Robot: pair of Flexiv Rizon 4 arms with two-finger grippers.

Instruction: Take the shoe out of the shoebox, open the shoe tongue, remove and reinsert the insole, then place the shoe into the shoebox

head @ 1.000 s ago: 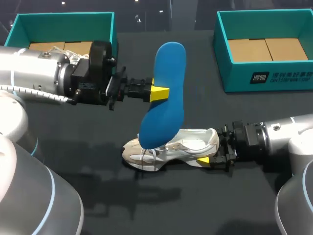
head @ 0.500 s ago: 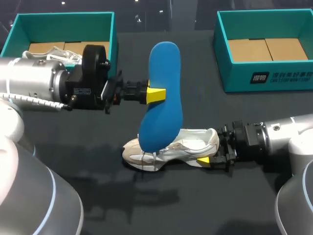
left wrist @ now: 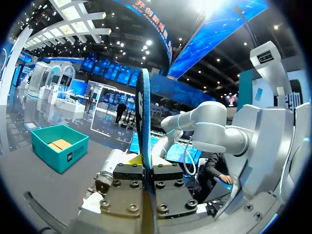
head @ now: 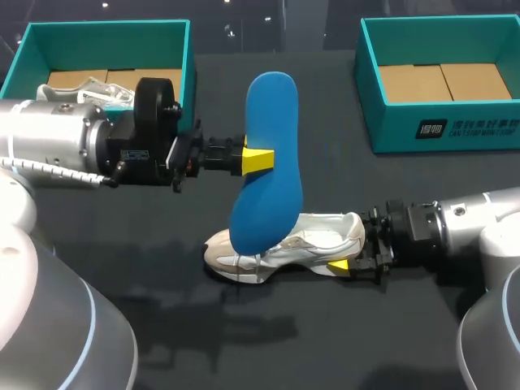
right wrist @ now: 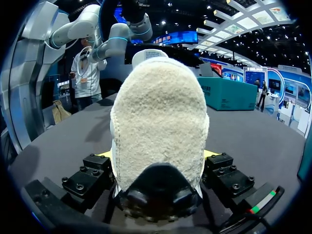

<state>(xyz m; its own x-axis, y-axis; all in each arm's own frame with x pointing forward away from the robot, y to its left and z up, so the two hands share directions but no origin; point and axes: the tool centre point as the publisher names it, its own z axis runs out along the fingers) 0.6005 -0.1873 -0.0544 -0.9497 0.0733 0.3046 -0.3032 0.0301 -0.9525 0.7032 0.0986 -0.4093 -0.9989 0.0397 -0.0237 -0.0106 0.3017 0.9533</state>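
Fingers of the left gripper (head: 260,158) pinch the upright blue insole (head: 272,106); right gripper (head: 345,265) fingers squeeze the white sneaker (head: 313,234) at its heel. Such a thin pinch could let the insole twist and miss the opening.

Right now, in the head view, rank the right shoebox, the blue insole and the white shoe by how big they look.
Largest: right shoebox.
Then blue insole and white shoe, too close to rank: the raised insole sits nearer the camera and hides part of the shoe.
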